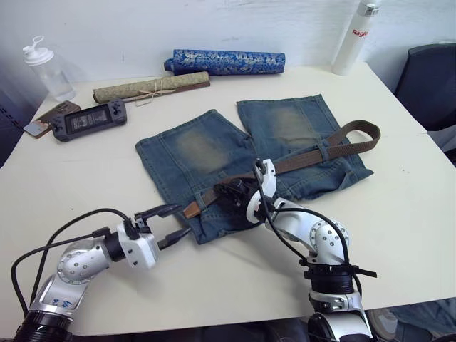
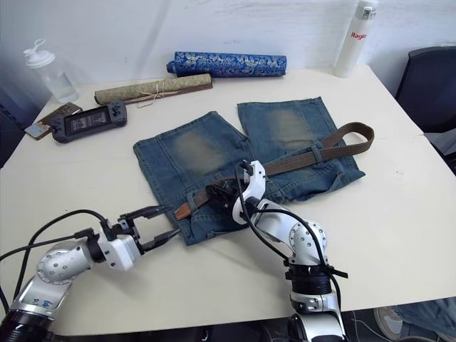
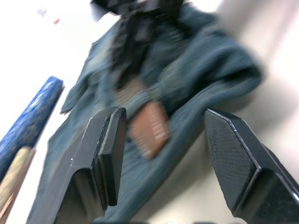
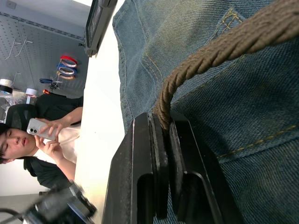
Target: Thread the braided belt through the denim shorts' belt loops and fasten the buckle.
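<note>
Left gripper (image 1: 169, 225) hovers half open beside tan belt tip (image 1: 191, 209) | right gripper (image 4: 164, 140) pinches braided belt (image 1: 313, 154), apparently feeding it along denim shorts (image 1: 206, 153) waistband

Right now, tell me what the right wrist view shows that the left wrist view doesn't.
Right wrist view alone: a person holding a phone beyond the table edge. Left wrist view alone: the belt's tan tip and the blue patterned tube. Both show the denim shorts.
</note>
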